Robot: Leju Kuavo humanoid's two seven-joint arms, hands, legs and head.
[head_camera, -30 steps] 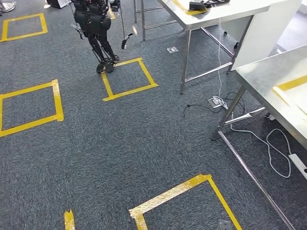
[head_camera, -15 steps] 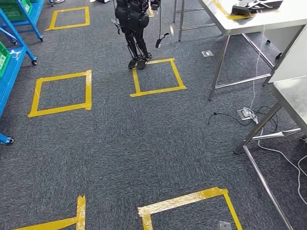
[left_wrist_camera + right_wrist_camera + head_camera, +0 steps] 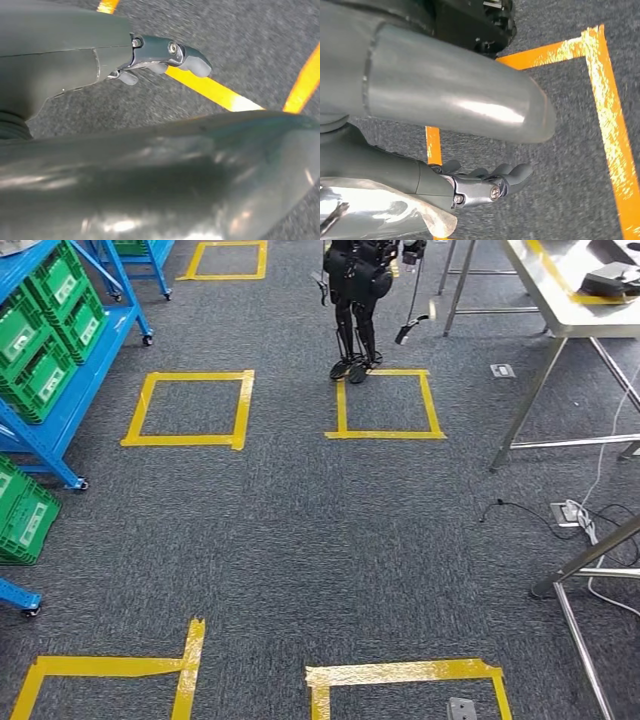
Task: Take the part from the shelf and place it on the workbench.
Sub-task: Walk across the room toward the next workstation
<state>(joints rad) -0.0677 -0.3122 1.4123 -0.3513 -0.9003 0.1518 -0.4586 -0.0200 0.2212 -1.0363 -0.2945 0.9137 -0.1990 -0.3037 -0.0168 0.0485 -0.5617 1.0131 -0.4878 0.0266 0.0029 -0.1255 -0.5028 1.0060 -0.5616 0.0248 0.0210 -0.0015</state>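
1. Left hand, seen from its wrist, hangs over grey carpet, fingers extended, holding nothing.
2. Right hand likewise hangs empty, fingers loosely apart.
3. Head view: blue shelf with green bins far left; workbench far right; another robot stands between, far off.

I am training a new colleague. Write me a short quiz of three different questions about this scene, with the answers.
1. True or false: the green plastic crates sit on a blue metal shelf.
2. Where does the other black legged robot stand: A) at a corner of a yellow tape square, B) under the steel workbench?
3. What do the left hand and right hand hold?

Key: 1 true; 2 A; 3 nothing, both hang over grey carpet.
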